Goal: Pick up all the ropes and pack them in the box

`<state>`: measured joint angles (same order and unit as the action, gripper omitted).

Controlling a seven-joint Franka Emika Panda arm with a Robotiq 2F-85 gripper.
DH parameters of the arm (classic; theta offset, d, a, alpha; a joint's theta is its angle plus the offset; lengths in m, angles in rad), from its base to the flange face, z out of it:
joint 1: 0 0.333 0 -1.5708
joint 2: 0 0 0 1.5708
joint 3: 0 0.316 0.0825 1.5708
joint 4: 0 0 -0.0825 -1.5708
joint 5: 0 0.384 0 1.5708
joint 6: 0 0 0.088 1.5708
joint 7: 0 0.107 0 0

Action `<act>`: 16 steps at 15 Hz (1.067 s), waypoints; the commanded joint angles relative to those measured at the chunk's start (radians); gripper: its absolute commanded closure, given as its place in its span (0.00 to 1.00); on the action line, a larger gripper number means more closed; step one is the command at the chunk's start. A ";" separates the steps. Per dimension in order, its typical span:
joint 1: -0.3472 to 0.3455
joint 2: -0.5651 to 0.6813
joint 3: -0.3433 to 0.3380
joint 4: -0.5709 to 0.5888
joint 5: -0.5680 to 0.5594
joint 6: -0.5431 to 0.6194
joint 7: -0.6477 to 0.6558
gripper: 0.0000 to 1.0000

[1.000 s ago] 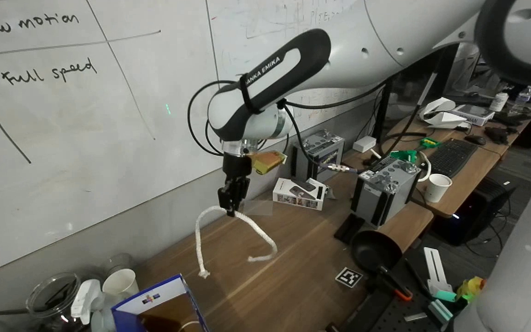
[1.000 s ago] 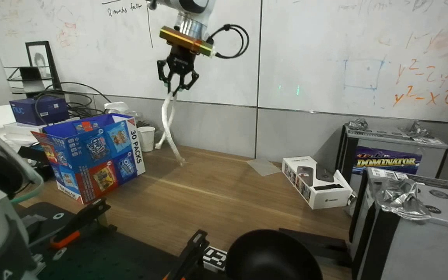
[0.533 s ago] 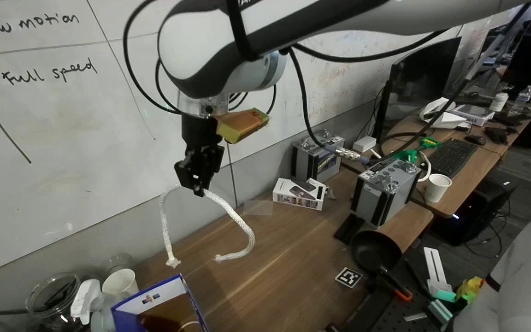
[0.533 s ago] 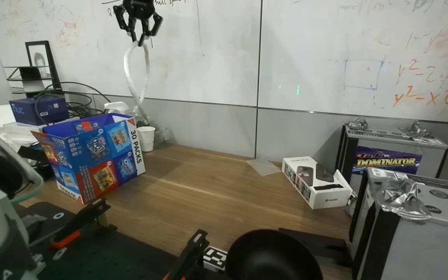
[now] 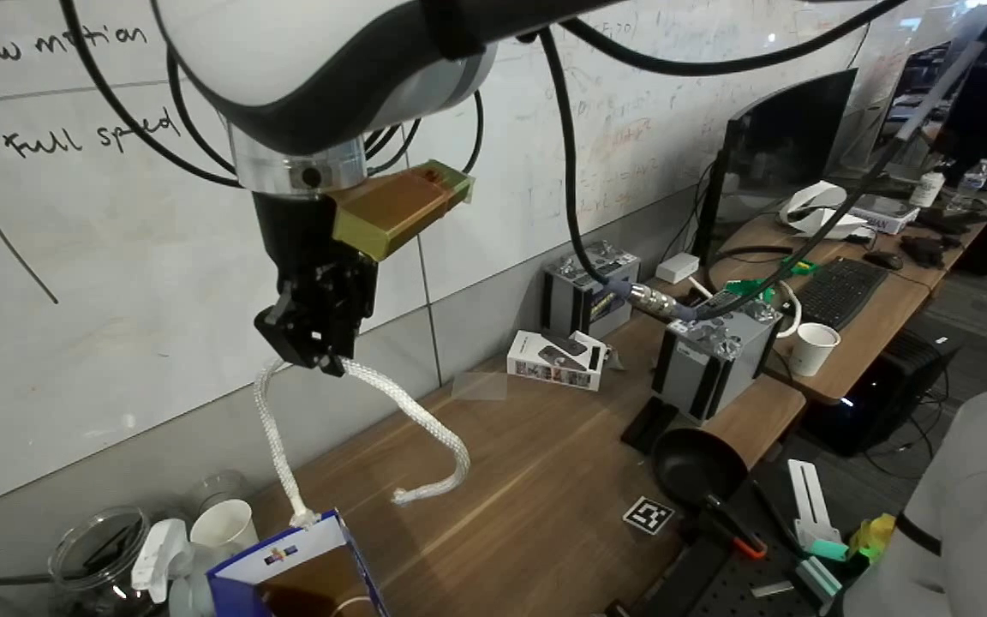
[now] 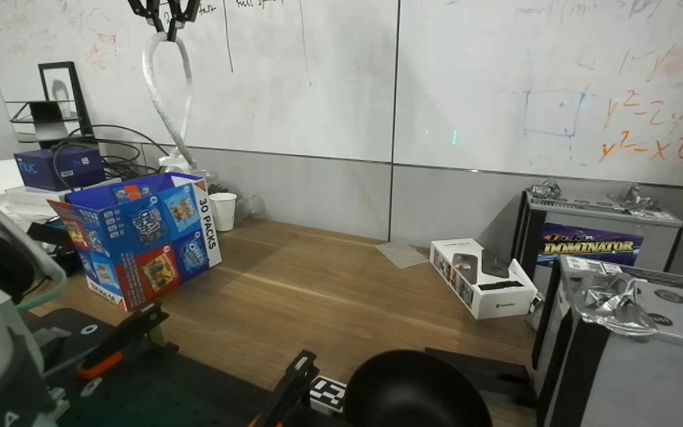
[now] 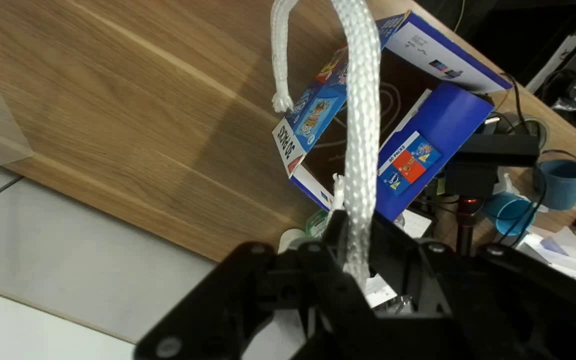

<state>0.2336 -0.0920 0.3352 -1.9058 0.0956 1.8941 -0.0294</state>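
Observation:
My gripper [image 5: 326, 364] is shut on a white rope [image 5: 433, 428] and holds it in the air by its middle, both ends hanging. In an exterior view the fingertips [image 6: 169, 34] show at the top edge, with the rope [image 6: 160, 101] looping below. The open box [image 6: 152, 237], blue with snack pictures, stands on the table; it also shows in an exterior view [image 5: 288, 553], cut by the bottom edge. In the wrist view the rope [image 7: 361, 130] runs up from the fingers [image 7: 355, 235], across the box [image 7: 313, 117]. Inside the box lies another pale rope [image 7: 393, 102], partly hidden.
A white cup [image 6: 223, 211], a spray bottle [image 5: 164, 557] and a glass jar [image 5: 99, 548] stand beside the box near the wall. A white phone box [image 5: 557, 360], grey devices [image 5: 712, 356] and a black pan [image 5: 699, 470] are farther along the table.
My gripper has carried the rope toward the box, leftward in both exterior views, rising in an exterior view. It stays shut on the rope. The box has not moved.

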 commanded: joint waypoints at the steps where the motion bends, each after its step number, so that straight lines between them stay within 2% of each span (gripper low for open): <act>1: 0.043 0.078 0.009 0.071 -0.043 -0.045 0.042 0.93; 6: 0.080 0.191 0.010 0.145 -0.047 -0.076 0.062 0.92; 16: 0.160 0.335 0.003 0.337 -0.074 -0.177 0.248 0.93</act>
<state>0.3609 0.2009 0.3457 -1.6707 0.0505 1.7833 0.1420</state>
